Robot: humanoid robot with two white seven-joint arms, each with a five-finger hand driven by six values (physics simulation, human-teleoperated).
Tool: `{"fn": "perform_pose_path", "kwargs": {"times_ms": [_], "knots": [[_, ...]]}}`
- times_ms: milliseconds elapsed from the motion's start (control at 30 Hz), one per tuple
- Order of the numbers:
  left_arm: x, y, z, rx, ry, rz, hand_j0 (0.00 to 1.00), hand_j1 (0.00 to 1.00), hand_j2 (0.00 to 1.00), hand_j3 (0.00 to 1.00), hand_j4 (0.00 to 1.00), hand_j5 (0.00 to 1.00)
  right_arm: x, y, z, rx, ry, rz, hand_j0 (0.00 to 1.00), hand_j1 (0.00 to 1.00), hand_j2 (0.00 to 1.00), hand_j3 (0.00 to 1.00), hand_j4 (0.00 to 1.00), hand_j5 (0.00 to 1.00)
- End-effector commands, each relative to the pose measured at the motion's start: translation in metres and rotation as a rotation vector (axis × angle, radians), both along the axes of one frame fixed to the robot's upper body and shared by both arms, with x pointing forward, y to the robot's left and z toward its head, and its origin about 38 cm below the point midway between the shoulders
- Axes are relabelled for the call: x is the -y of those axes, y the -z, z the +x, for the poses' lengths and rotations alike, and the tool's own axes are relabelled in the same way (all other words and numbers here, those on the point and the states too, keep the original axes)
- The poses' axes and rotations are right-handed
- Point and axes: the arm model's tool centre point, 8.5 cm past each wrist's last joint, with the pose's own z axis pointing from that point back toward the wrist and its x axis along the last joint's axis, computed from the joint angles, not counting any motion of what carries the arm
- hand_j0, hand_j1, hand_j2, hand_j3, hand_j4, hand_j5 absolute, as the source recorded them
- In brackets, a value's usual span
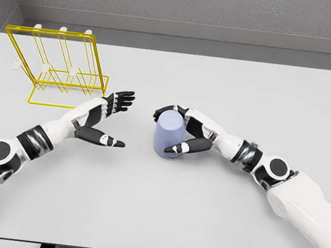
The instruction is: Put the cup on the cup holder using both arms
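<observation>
A pale blue cup [169, 135] stands upside down near the middle of the white table [203, 212]. My right hand [176, 131] wraps around it from the right, fingers behind its top and thumb at its lower front. My left hand [111, 121] is open a short way to the cup's left, palm facing the cup, fingers spread and holding nothing. The yellow wire cup holder [58, 67] with white-tipped pegs stands at the table's back left, behind the left hand.
A grey wall [185, 6] runs behind the table's far edge. The table's front edge lies at the bottom of the view.
</observation>
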Motion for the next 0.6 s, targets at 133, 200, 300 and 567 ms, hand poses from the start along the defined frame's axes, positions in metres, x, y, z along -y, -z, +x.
{"fn": "perform_pose_path", "kwargs": {"times_ms": [133, 200, 300, 567], "knots": [[0.0120, 0.0016, 0.0005, -0.003, -0.005, -0.054, 1.00, 1.00, 1.00, 1.00, 1.00, 1.00, -0.0025, 0.0001, 0.0010, 0.001, 0.000, 0.001, 0.90, 0.90, 0.90, 0.90, 0.90, 0.90], [0.0106, 0.0037, -0.0009, -0.005, -0.008, -0.050, 1.00, 1.00, 1.00, 1.00, 1.00, 1.00, -0.0026, 0.0009, 0.0007, 0.006, -0.003, -0.010, 0.93, 0.93, 0.93, 0.93, 0.93, 0.93], [0.0107, 0.0034, -0.0023, 0.008, -0.006, -0.059, 1.00, 1.00, 1.00, 1.00, 1.00, 1.00, -0.0034, -0.0009, 0.0016, 0.016, -0.008, -0.017, 0.98, 0.98, 0.98, 0.98, 0.98, 0.98], [0.0098, 0.0075, -0.0019, -0.001, -0.016, -0.059, 1.00, 1.00, 1.00, 1.00, 1.00, 1.00, 0.0039, -0.0085, 0.0080, 0.047, -0.004, -0.043, 1.00, 1.00, 1.00, 1.00, 1.00, 1.00]]}}
